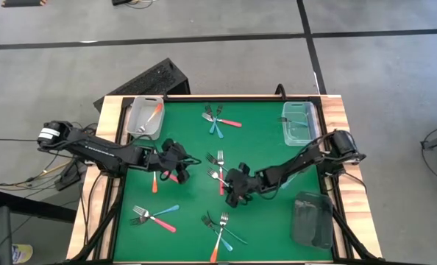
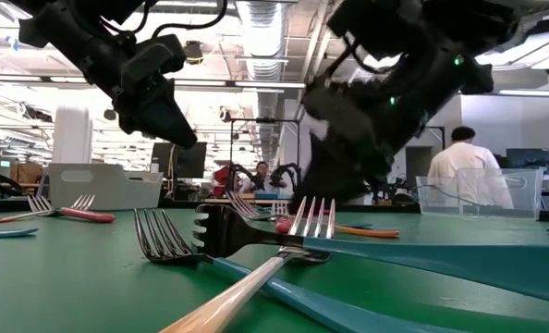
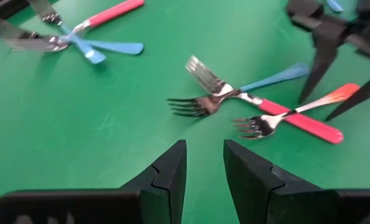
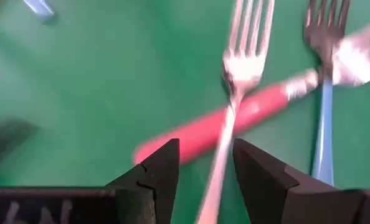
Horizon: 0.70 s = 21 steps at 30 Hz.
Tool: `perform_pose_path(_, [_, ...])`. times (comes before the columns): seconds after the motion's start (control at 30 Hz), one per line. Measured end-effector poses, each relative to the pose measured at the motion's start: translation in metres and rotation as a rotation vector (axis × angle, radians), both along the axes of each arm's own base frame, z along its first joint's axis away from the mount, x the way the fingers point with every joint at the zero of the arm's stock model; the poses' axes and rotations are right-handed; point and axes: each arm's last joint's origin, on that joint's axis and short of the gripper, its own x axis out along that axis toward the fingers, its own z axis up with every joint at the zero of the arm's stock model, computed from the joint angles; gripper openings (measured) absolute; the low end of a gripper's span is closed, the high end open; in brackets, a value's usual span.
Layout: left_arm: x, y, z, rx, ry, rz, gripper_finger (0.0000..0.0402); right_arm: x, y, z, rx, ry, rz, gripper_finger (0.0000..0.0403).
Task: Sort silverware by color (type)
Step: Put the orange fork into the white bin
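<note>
Silverware [image 1: 221, 174] lies scattered in small crossed clusters over the green worktop [image 1: 263, 147]: one bunch near the far edge [image 1: 218, 120], one at the centre, two along the near edge [image 1: 154, 216] and [image 1: 220, 230]. Handles show orange, pink-red and light blue.

Left gripper [image 1: 180, 174] hovers just left of the central cluster, fingers [image 3: 172, 174] slightly apart with nothing between them; in its wrist view the forks ahead [image 3: 260, 112] are plain, but the far ones are blurred. Right gripper [image 1: 237, 197] sits low beside the same cluster, fingers [image 4: 157, 168] apart, and a pale fork handle [image 4: 219, 168] runs through the gap between them; contact is hard to judge, everything there is smeared.

From table height both arms loom as dark shapes, and the near forks [image 2: 256, 240] hide part of the surface behind.

Clear bin at the far-left corner [image 1: 143, 118] holds a fork or two, one orange-handled. Clear bin at the far-right corner [image 1: 298, 122] and the dark bin at the near-right corner [image 1: 313, 219]: contents can't be made out. No readable writing anywhere.
</note>
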Motion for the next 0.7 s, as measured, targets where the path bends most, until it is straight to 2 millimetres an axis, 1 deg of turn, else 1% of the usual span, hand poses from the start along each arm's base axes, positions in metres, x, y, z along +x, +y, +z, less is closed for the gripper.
perform_pose_path(0.1, [0.001,0.000,0.001,0.024,-0.003,-0.023,0.0093,0.002,0.000,-0.002,-0.016,0.079,-0.017,0.0167])
perform_pose_path(0.2, [0.002,-0.001,0.002,0.052,-0.003,-0.050,0.0093,0.005,0.000,-0.001,-0.046,0.131,-0.012,0.0145])
perform_pose_path(0.3, [0.003,-0.001,0.004,0.063,-0.022,-0.063,0.0093,0.005,-0.001,-0.001,-0.051,0.153,-0.010,0.0108])
perform_pose_path(0.47, [0.007,-0.003,0.007,0.030,-0.071,-0.097,0.0093,0.004,-0.006,0.002,-0.039,0.163,-0.019,0.0028])
perform_pose_path(0.5, [0.007,-0.003,0.008,0.024,-0.076,-0.105,0.0093,0.004,-0.007,0.002,-0.033,0.161,-0.029,0.0020])
perform_pose_path(0.6, [0.007,-0.003,0.008,0.021,-0.085,-0.102,0.0093,0.003,-0.010,0.008,-0.014,0.144,-0.063,0.0022])
perform_pose_path(0.7, [0.008,-0.003,0.009,0.049,-0.086,-0.115,0.0093,0.001,-0.012,0.016,-0.036,0.126,-0.051,0.0028])
